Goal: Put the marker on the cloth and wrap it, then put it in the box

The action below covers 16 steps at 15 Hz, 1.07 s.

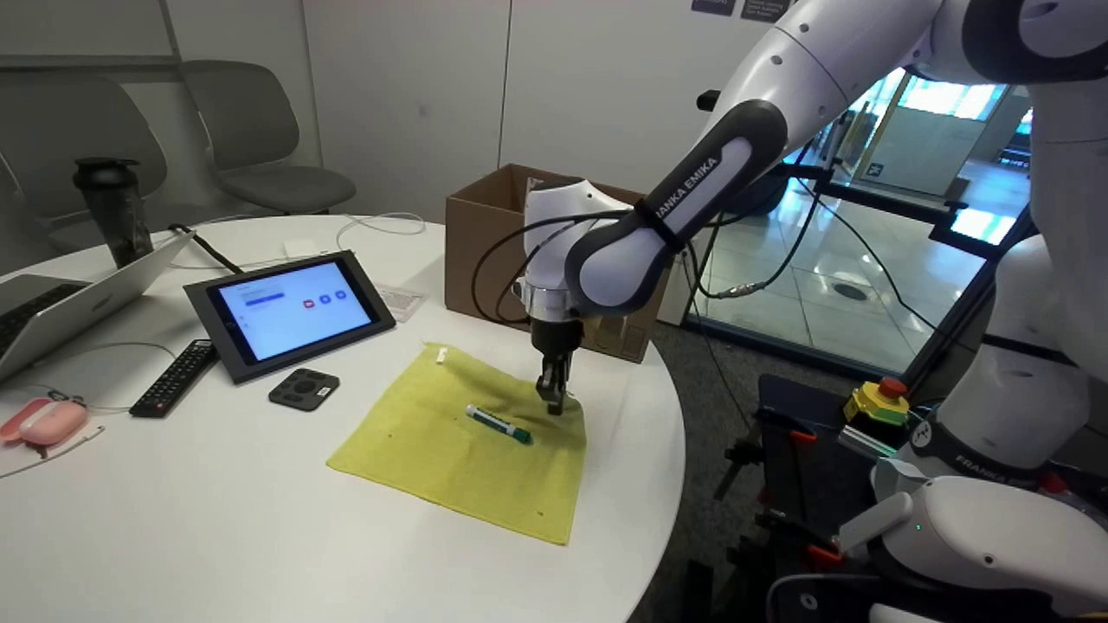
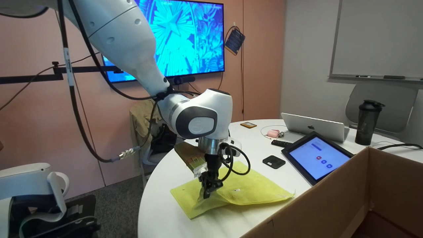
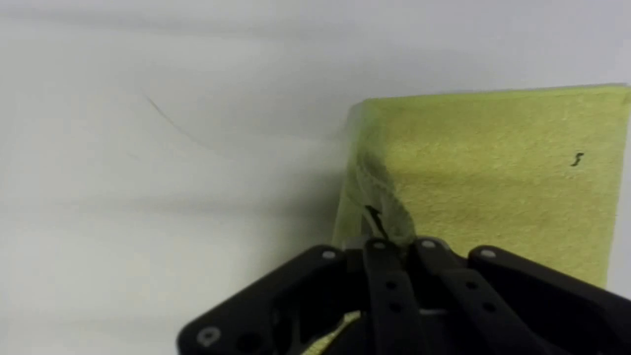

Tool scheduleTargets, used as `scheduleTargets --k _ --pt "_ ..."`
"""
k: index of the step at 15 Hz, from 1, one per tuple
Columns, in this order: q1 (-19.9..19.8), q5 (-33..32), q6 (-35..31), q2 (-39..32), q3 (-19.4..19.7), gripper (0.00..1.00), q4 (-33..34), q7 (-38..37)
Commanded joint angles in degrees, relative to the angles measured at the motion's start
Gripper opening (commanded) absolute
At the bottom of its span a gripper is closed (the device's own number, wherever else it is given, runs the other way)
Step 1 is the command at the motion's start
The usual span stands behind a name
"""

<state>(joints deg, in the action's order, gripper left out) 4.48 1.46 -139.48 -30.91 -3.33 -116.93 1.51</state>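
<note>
We already have the marker (image 1: 499, 425) unwrapped on the cloth (image 1: 459, 467), just beside our hand (image 1: 555, 407), which is closed, seemingly on a fold of that cloth in the blurred wrist view. Wrapping is left, then the box (image 2: 337, 195), apart from the hand.

Both exterior views look down on table (image 1: 216, 510), cloth (image 1: 459, 472) and box (image 1: 478, 260) from roughly opposite sides. Up close, the wrist view faces down past the fingers (image 3: 387, 273).
</note>
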Motion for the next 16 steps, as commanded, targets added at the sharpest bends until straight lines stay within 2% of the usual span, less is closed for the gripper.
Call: scheduleTargets --k 1,3,6,12,13,14,16 --pt "3.37 -1.65 2.0 2.92 -1.84 0.01 -1.62 -1.6" --pt "5.96 -2.43 2.63 2.11 -2.63 0.01 -0.88 -3.2" --pt "11.25 -5.61 2.93 -0.86 -1.89 0.01 0.88 -9.63" --pt "22.43 -13.9 4.01 -9.99 3.61 0.03 6.45 -30.18" --pt "23.46 -14.3 4.77 -10.95 4.07 0.29 7.24 -32.02" --pt "24.29 -14.38 5.49 -11.82 4.39 0.3 8.21 -33.51" --pt "25.17 -14.6 7.89 -11.82 4.54 0.42 9.64 -35.55"
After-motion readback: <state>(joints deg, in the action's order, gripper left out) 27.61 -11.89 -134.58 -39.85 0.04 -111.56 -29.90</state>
